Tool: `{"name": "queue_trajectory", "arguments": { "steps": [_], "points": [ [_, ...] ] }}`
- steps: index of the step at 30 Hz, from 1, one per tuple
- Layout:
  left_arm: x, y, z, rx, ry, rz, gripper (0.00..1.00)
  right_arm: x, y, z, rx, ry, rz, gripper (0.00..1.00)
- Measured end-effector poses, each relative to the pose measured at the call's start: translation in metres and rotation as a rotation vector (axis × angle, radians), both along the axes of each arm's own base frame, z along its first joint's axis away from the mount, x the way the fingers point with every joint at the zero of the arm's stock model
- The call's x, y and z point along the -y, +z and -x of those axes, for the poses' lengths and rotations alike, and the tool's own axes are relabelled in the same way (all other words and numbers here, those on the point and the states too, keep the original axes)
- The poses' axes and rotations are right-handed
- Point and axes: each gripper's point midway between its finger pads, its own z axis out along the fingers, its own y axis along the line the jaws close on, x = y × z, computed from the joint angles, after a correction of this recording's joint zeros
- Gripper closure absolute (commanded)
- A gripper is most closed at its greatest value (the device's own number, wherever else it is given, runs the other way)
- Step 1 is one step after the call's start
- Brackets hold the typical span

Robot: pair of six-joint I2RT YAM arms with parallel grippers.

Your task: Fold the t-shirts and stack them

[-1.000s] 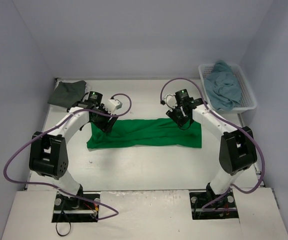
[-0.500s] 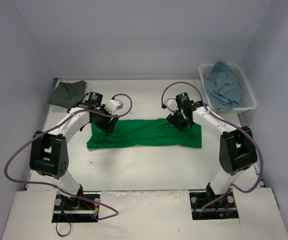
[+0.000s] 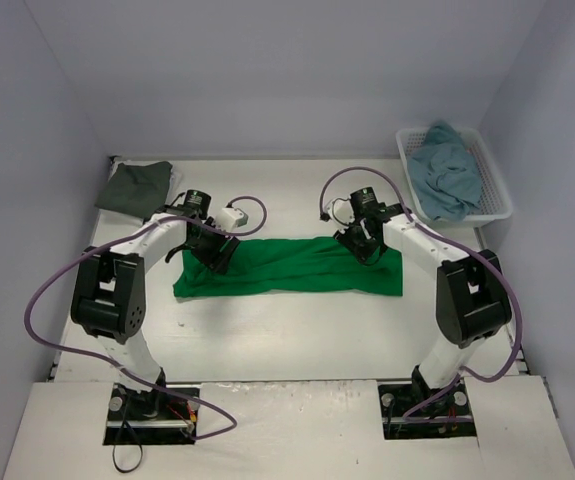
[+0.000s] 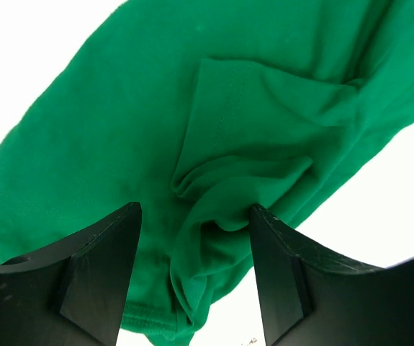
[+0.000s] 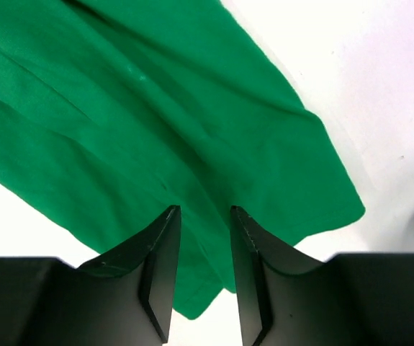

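Green tee [image 3: 287, 265] folded in long strip, centre; grey tee [image 3: 135, 186] folded far-left; blue tee [image 3: 445, 170] bunched in basket [image 3: 498, 183].

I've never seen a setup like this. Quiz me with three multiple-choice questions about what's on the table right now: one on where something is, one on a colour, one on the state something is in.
1. Where on the table does the white basket stand?
A. far right corner
B. far left corner
C. between the arm bases

2. What colour is the shirt lying across the middle?
A. blue
B. grey
C. green

3. How does the left gripper stand?
A. open over the shirt
B. clamped on the basket
C. pressed shut with no gap

Answers:
1 A: the top view shows it at the far right edge.
2 C: both wrist views fill with green cloth.
3 A: the left wrist view shows a wide gap between its two fingers, with cloth below.
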Motion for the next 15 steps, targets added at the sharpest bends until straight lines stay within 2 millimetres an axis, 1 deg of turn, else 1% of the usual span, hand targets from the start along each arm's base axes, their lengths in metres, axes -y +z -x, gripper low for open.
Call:
{"name": "queue_trajectory", "arguments": {
  "steps": [2,3,7,11,15],
  "points": [
    [-0.001,-0.005,0.0,-0.012,0.002,-0.007,0.44,0.001,-0.004,0.001,-0.002,0.007,0.003,0.78],
    [-0.001,-0.006,0.001,-0.016,0.002,-0.011,0.44,0.001,-0.006,0.003,-0.005,0.01,0.005,0.78],
    [-0.002,-0.011,0.001,-0.026,0.003,-0.014,0.44,0.004,-0.018,0.004,-0.03,0.01,0.017,0.73],
    [-0.001,-0.01,-0.001,-0.018,0.003,-0.012,0.44,0.008,-0.032,0.002,-0.054,0.001,0.029,0.68],
    [-0.001,-0.01,-0.002,-0.014,0.002,-0.009,0.44,0.01,-0.032,0.0,-0.054,-0.007,0.028,0.66]
  ]
}}
